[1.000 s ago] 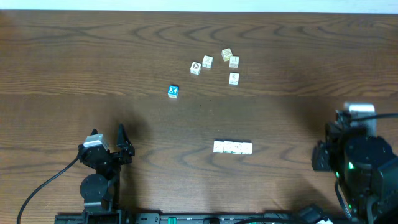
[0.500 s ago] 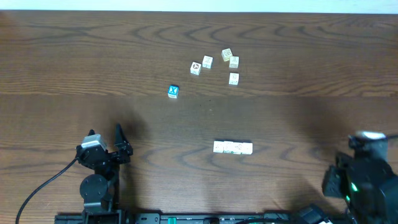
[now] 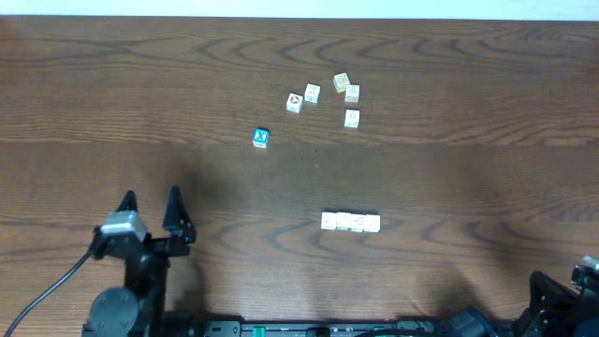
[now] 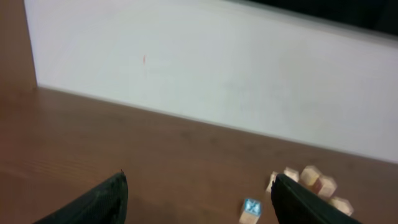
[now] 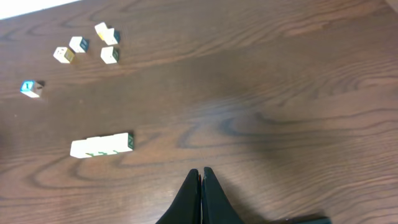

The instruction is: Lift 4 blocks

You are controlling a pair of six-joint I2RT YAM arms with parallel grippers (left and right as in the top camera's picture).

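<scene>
Both arms are held high at the near edge of the table [image 3: 449, 168]. Left claw [image 3: 151, 196] is spread wide with nothing in it. Right claw [image 5: 201, 175] is pinched fully shut, also empty. The blocks [image 3: 350, 222] sit in a tight row between the arms, well apart from both. Loose cream cubes [image 3: 352, 93] and a blue cube [image 3: 261, 138] lie further back.

Left arm [image 3: 138, 255]: jaws spread; right arm [image 3: 560, 301]: jaws shut
</scene>
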